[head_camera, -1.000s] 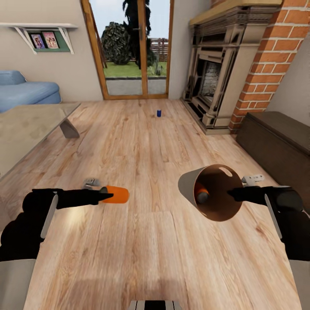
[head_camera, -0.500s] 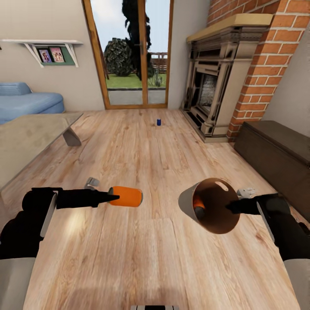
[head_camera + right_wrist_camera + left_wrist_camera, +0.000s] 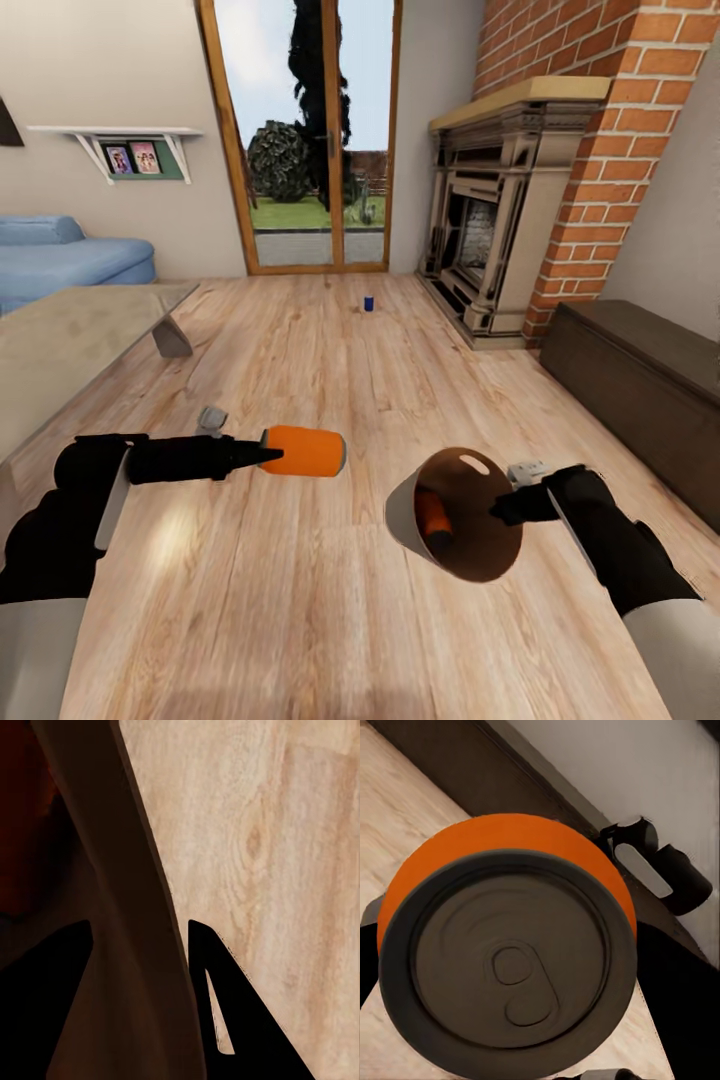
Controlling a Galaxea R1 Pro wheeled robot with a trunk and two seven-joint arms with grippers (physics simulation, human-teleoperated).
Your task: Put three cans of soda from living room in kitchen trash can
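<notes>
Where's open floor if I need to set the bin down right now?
Bare wood floor lies under both arms, and between the glass table and the fireplace, up to the blue can. It is tighter at right, by the dark cabinet.

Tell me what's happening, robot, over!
Left gripper shut on orange can. Right gripper shut on bin rim, one can inside. Blue can on floor ahead, path open.

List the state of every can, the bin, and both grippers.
Held orange can: on its side, gripped by left gripper.
Second orange can: inside the bin.
Blue can: upright on floor.
Bin: tilted, rim held by right gripper.
</notes>
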